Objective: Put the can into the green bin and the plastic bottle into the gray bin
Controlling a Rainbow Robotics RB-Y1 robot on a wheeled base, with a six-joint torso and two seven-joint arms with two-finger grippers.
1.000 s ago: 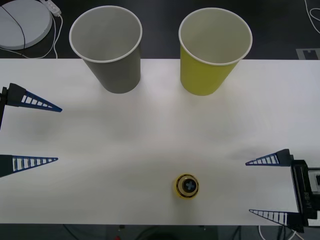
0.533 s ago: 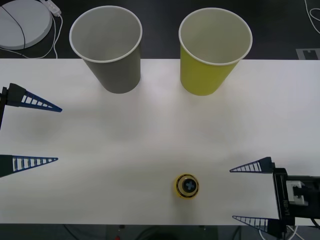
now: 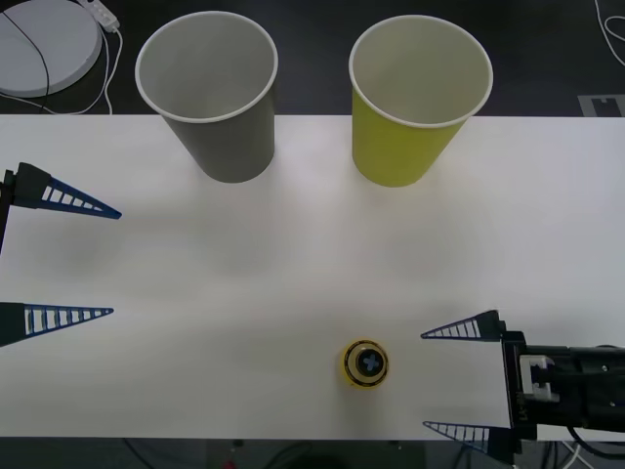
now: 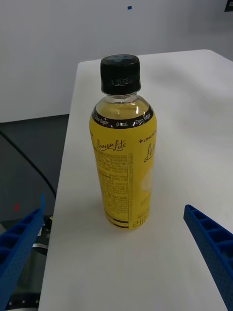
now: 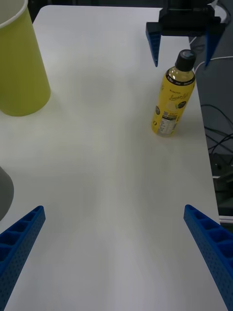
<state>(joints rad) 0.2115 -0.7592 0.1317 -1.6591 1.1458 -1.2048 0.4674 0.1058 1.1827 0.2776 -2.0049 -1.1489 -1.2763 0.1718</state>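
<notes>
The plastic bottle (image 3: pixel 364 363) stands upright near the table's front edge, with a yellow label and a black cap (image 4: pixel 120 73). My right gripper (image 3: pixel 430 381) is open just to its right, level with it and not touching; its blue fingers (image 4: pixel 208 243) flank the bottle (image 4: pixel 124 150) from a short way off. At the table's left side my left gripper (image 3: pixel 115 262) is open, with nothing between its fingers. The gray bin (image 3: pixel 210 98) stands at the back left and the yellow-green bin (image 3: pixel 415 103) at the back right, both upright. The can is out of view.
The white table (image 3: pixel 244 274) is bare between the bins and the bottle. A round white disc (image 3: pixel 44 39) with a cable lies on the floor behind the table's back left corner. The bottle (image 5: pixel 173 97) stands close to the table's edge.
My right gripper has moved left along the front edge toward the bottle, staying open. The left gripper, the bottle and both bins have not moved.
</notes>
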